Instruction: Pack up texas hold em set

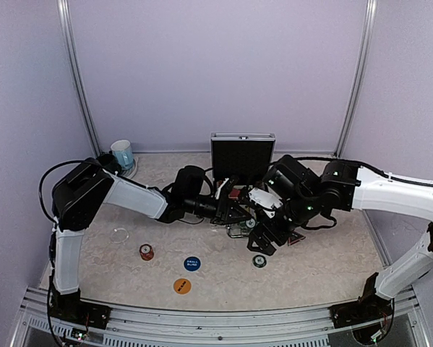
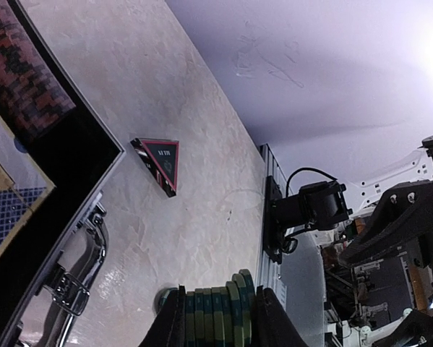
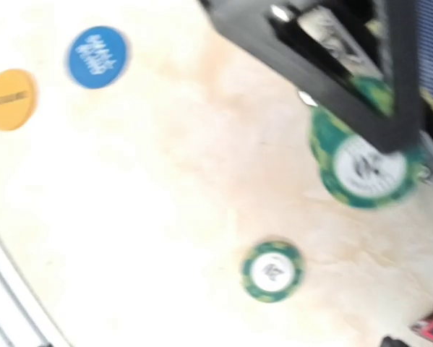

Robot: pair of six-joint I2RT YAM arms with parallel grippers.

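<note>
Your left gripper is pinching the green chip stack just outside the case, by its handle. Keep the stack level as you lift it over the rim. Your right gripper is almost fully open.

a light blue mug stands upright at the marbled table's back left corner.

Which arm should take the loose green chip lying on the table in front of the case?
Right. The right gripper is closest to the loose green chip, which shows in its wrist view. The left gripper is clamped on a green chip stack beside the case.
</note>
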